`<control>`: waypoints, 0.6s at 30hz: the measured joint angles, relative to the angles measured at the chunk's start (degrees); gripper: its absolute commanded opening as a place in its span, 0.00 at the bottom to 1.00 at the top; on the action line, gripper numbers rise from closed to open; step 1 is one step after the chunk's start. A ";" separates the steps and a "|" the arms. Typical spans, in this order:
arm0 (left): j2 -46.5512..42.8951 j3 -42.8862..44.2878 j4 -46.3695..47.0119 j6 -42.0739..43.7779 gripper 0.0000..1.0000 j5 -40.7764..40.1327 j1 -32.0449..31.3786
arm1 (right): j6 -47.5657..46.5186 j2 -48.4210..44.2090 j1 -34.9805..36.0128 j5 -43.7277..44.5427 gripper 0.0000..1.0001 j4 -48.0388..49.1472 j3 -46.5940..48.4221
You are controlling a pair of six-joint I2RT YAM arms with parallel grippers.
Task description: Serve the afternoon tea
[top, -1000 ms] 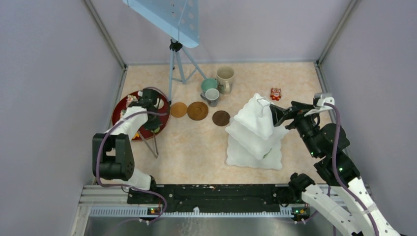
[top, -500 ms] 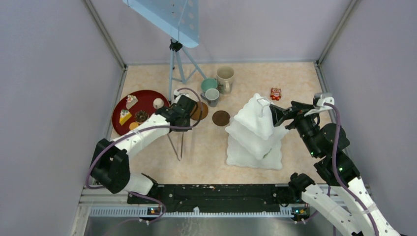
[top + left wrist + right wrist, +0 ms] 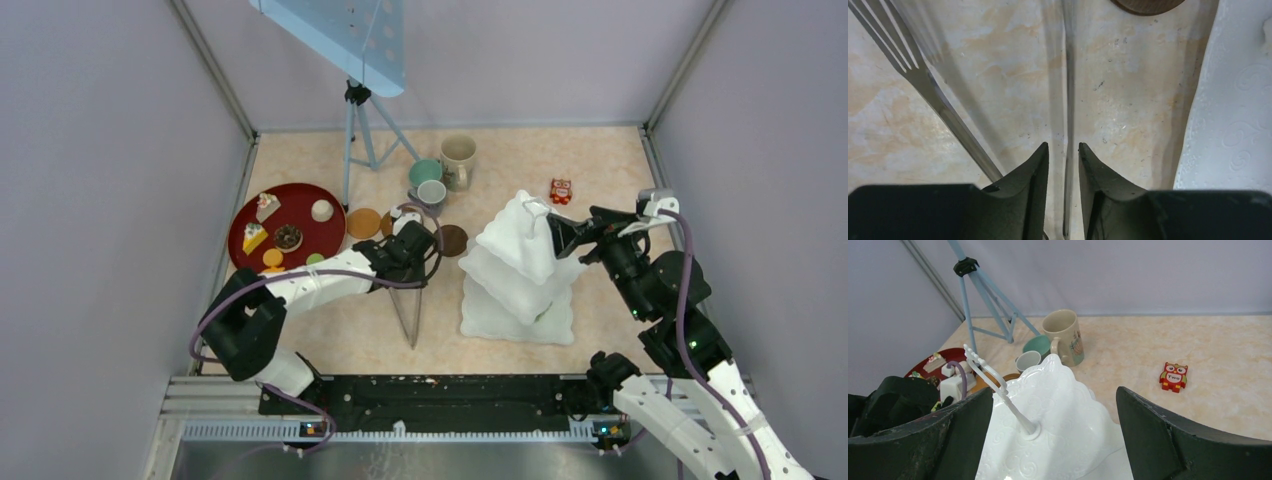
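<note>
Tiers, three of them, make up the white square stand [image 3: 515,265] at the bench's [image 3: 600,160] right. The right gripper [image 3: 1054,392] has its jaws spread wide either side of the top tier. The left gripper [image 3: 1063,146], jaws barely parted, is over a long thin metal knife [image 3: 923,75] beside the stand.

We count three mugs: a tall beige mug [image 3: 458,160], a teal mug [image 3: 424,172] and a small grey mug [image 3: 432,194]. There are three brown round coasters [image 3: 363,222] and seven small colourful toy cakes and cookies [image 3: 288,237] on a round dark-red tray [image 3: 295,193]. A red owl toy [image 3: 1173,376] reads "Two".
</note>
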 measured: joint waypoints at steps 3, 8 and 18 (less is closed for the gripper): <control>0.00 -1.88 1.16 0.09 0.51 1.18 0.02 | 0.39 0.00 0.00 -0.57 0.91 -0.02 0.00; -3.80 -3.98 1.57 0.90 0.83 1.60 -0.57 | 0.63 0.00 0.00 -1.55 0.91 -0.04 0.00; -22.34 -10.25 2.54 -2.23 0.99 -3.45 -8.31 | 2.47 -0.70 0.00 -2.97 0.91 -0.85 0.00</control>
